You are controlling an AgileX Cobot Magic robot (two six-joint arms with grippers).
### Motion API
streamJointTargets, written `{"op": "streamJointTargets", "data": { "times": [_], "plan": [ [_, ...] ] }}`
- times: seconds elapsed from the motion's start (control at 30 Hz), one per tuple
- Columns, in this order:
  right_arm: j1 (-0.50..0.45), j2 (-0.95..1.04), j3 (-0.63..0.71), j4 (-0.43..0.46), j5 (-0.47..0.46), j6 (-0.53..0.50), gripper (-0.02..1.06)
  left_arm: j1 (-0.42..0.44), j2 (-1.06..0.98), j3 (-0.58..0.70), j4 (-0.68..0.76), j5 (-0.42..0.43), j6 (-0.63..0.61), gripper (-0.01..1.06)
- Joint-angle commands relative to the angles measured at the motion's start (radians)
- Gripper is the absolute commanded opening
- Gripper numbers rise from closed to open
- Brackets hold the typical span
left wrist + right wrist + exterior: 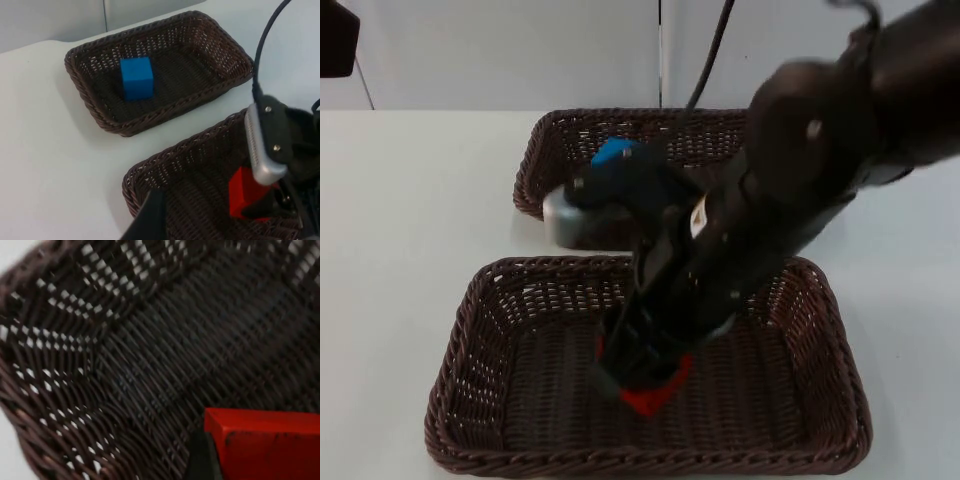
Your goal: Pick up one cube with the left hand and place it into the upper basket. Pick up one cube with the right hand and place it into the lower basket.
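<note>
Red cube (pixel 655 392): low in the frame's middle in the top view, inside the lower basket, pinched by the right claw; whether it touches the woven floor cannot be told. It also shows in the left wrist view (pixel 245 192) and the right wrist view (pixel 267 447).
Right claw (pixel 642 375): reaches down into the lower basket from the frame's upper right, fingers pressed against the red cube's sides.
Right arm (pixel 820 150): a large black bulk running from the upper right corner to the frame's centre, crossing over the near rim of the upper basket.
Lower basket (pixel 470 330): dark brown wicker, rectangular, across the bottom half of the top view.
Blue cube (pixel 136 78): rests on the floor of the upper basket; in the top view it peeks out just above the right arm (pixel 612 152).
Upper basket (pixel 535 160): same wicker, just behind the lower basket, in the frame's upper middle.
Left claw: a black fingertip (pixel 150 220) shows above the table beside the lower basket's rim; whether it is spread cannot be told.
Table (pixel 410 220): white, carrying both baskets.
</note>
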Motion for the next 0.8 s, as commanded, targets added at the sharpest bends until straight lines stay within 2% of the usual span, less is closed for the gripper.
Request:
{"op": "streamJointTargets", "data": {
  "times": [0.0,0.03,0.17,0.2,0.27,0.37,0.4,0.47,0.53,0.77],
  "plan": [
    [0.002,0.021,-0.005,-0.003,-0.02,0.003,0.0,-0.003,-0.008,0.002,0.001,-0.002,-0.004,0.89],
    [0.002,0.021,-0.005,-0.003,-0.02,0.003,0.0,-0.003,-0.008,0.002,0.001,-0.002,-0.004,0.89],
    [0.002,0.035,-0.005,-0.003,-0.022,0.018,0.13,-0.003,-0.008,0.002,0.003,-0.002,-0.004,0.89],
    [0.002,0.035,-0.005,-0.003,-0.022,0.018,0.13,-0.003,-0.008,0.002,0.003,-0.002,-0.004,0.89],
    [0.002,0.035,-0.005,-0.003,-0.024,0.018,0.25,-0.003,-0.008,0.002,0.003,-0.002,-0.004,0.89],
    [0.002,0.035,-0.005,-0.003,-0.024,0.02,0.49,-0.003,-0.008,0.002,0.003,-0.002,-0.004,0.89],
    [0.002,0.035,-0.005,-0.003,-0.024,0.02,0.49,-0.003,-0.008,0.002,0.003,-0.002,-0.004,0.89],
    [0.002,0.035,-0.005,-0.003,-0.024,0.02,0.66,-0.003,-0.008,0.002,0.003,-0.002,-0.004,0.89],
    [0.002,0.033,-0.005,-0.003,-0.024,0.02,0.75,-0.003,-0.008,0.002,0.003,-0.002,-0.004,0.89],
    [0.002,-0.045,-0.005,-0.003,0.008,0.02,0.78,-0.003,-0.008,0.002,0.005,-0.002,-0.004,0.89]
  ]
}}
